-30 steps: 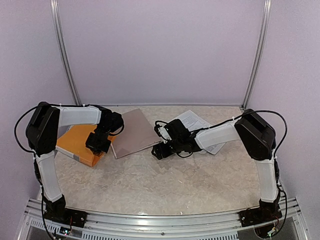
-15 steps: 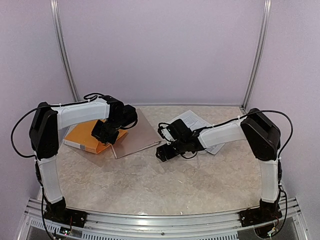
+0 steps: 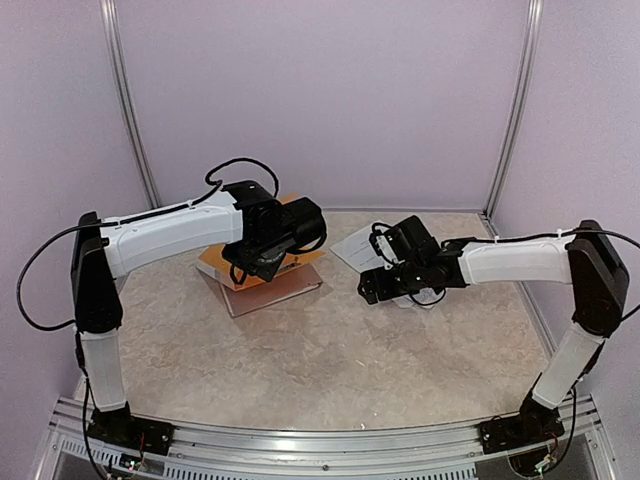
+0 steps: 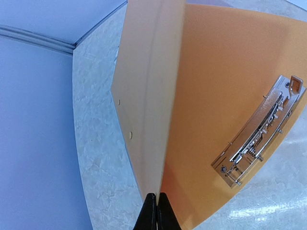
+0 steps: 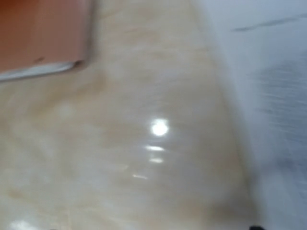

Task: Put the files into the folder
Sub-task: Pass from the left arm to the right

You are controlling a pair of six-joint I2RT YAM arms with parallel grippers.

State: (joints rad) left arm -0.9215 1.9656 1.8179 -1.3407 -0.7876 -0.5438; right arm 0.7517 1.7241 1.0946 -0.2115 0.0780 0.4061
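Note:
The folder (image 3: 272, 290) is in the air over a pink-brown one at the back left of the table, tan outside and orange inside. My left gripper (image 3: 262, 262) is shut on the edge of its cover and holds the whole folder raised. In the left wrist view the gripper (image 4: 157, 213) pinches the cover edge-on, with the tan face (image 4: 144, 72) on the left and the orange inside (image 4: 216, 72) with its metal clip (image 4: 259, 132) on the right. The files (image 3: 352, 246), white printed sheets, lie at the back right. My right gripper (image 3: 372, 290) hovers low at their near edge; its jaws are not discernible.
The right wrist view is blurred: bare marbled table (image 5: 144, 158), a corner of the pink-brown folder (image 5: 43, 33) at upper left, white paper (image 5: 283, 96) at right. Purple walls with metal rails (image 3: 130, 110) close off the back and sides.
My left arm has swung right and up, carrying the whole folder over from the left. My right gripper has moved right, from beside the pink-brown folder to the edge of the files.

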